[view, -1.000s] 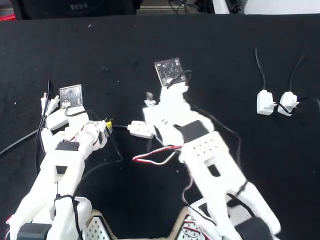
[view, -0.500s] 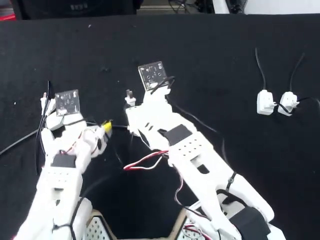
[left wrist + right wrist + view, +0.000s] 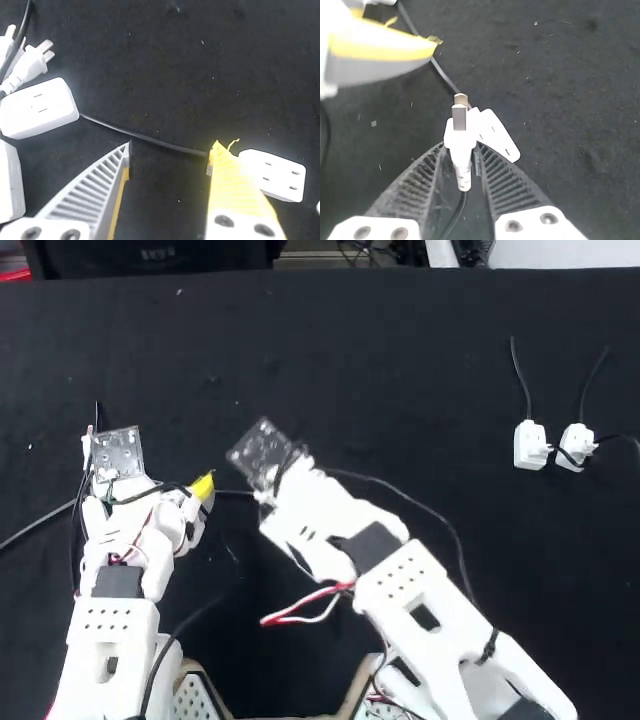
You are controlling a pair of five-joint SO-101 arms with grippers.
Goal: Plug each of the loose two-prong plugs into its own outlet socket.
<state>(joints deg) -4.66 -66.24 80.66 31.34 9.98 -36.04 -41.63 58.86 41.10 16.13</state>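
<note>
As ribbed right tool (image 3: 460, 148) pinches plug (image 3: 458, 134) (white, flat-pronged), matte tabletop (image 3: 570, 75)

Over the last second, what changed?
The right end effector, shut on a two-prong plug, swung left and back toward the bases, ending over an outlet socket. The left end effector, open, shifted slightly left. The white plug pieces at far right stayed put.
</note>
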